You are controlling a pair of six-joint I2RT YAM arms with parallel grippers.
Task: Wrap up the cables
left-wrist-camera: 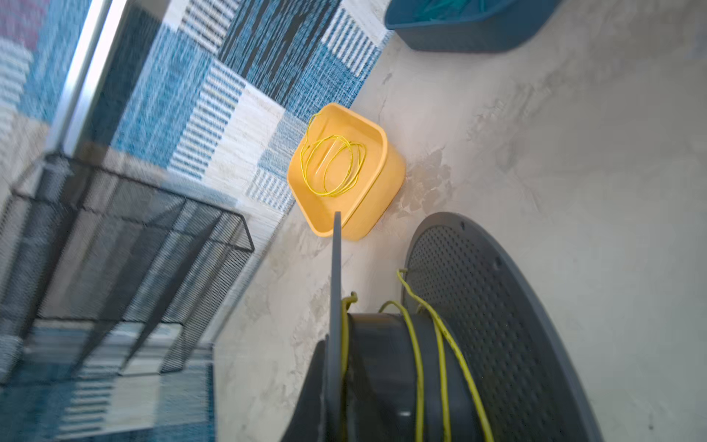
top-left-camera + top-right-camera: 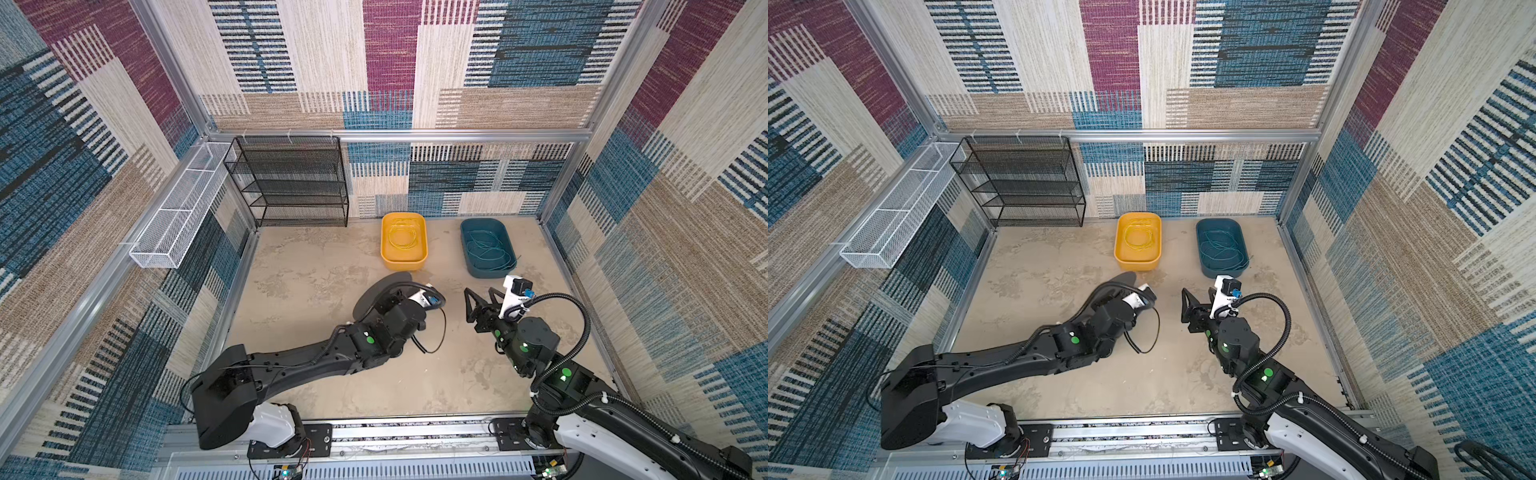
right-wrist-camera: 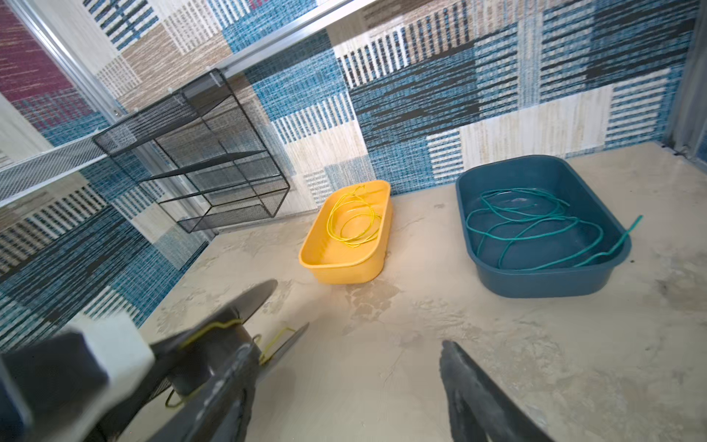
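yellow bin (image 3: 344, 273): yellow cable (image 3: 354, 224) coil. blue bin (image 3: 535, 283): teal cord (image 3: 531, 222), end over rim. left jaws clamped on reel (image 1: 497, 325); right jaws wide, empty.

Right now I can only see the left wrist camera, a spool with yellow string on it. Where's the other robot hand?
Observer: The right gripper is open beside the spool, holding nothing.
Operator: What's in the blue tub?
Observer: A green cable, one end hanging over the rim.
Operator: Any more baskets?
Observer: A white mesh basket on the left wall.
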